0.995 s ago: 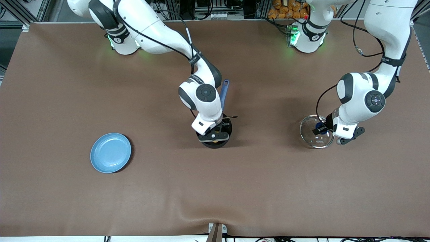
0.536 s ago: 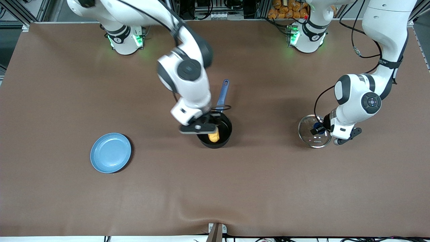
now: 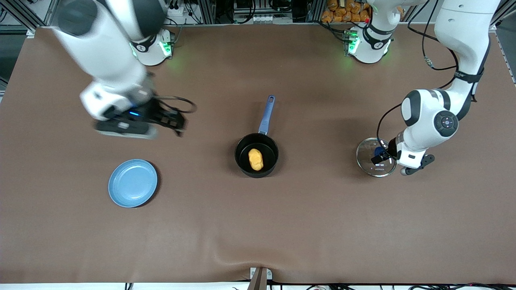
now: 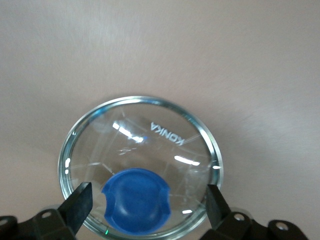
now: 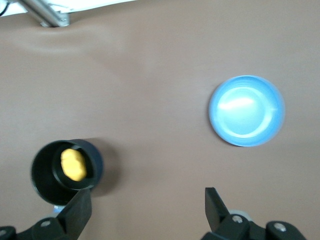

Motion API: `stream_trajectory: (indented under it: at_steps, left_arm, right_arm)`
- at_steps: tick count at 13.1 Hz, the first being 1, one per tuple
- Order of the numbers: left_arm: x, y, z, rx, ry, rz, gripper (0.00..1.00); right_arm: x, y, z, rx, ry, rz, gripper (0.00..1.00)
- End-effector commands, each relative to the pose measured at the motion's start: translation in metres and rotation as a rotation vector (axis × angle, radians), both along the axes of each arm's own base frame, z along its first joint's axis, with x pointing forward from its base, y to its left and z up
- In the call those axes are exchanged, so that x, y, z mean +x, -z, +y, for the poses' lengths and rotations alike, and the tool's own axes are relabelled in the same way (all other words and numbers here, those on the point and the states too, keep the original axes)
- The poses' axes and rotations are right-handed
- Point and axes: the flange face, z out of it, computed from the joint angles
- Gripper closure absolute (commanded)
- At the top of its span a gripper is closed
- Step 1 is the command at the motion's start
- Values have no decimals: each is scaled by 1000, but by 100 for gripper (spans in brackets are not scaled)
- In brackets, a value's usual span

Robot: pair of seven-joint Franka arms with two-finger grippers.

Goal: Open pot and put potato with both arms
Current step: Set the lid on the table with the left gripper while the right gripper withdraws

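The black pot (image 3: 244, 161) with its blue handle (image 3: 266, 114) stands uncovered at mid table. The yellow-orange potato (image 3: 255, 159) lies inside it. My right gripper (image 3: 175, 123) is open and empty, up in the air over bare table between the pot and the plate. Its wrist view shows the pot off to the left, beside the left finger, with the potato (image 5: 73, 165) in it. My left gripper (image 3: 382, 156) is open, low over the glass lid (image 3: 369, 161). In the left wrist view its fingers (image 4: 80, 200) stand apart on either side of the lid's blue knob (image 4: 136, 200).
A light-blue plate (image 3: 132, 183) lies empty toward the right arm's end, nearer the front camera than the pot; it also shows in the right wrist view (image 5: 246, 111). The glass lid (image 4: 150, 135) lies flat on the brown table cover toward the left arm's end.
My right gripper let go of the potato in the pot, then rose and swung away toward the right arm's end. The left gripper stayed over the lid, shifting only slightly.
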Motion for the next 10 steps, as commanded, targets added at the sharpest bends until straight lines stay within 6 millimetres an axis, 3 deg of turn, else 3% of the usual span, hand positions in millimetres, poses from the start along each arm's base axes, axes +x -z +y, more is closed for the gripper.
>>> stream_trajectory:
  at_steps: [1, 6, 9, 10]
  left_arm:
    - [16, -78, 0, -14, 1, 38, 0]
    - [37, -210, -2, -8, 46, 115, 0]
    - [30, -274, -9, -1, 67, 84, 0]
    - [22, -292, -17, 6, 83, 69, 0]
  right_arm:
    - [-20, -33, -71, -19, -74, 14, 0]
    - [-18, -58, -205, -62, -147, 15, 0]
    - [-20, -63, -262, -77, -231, 27, 0]
    - [-21, -62, -272, -67, -212, 31, 0]
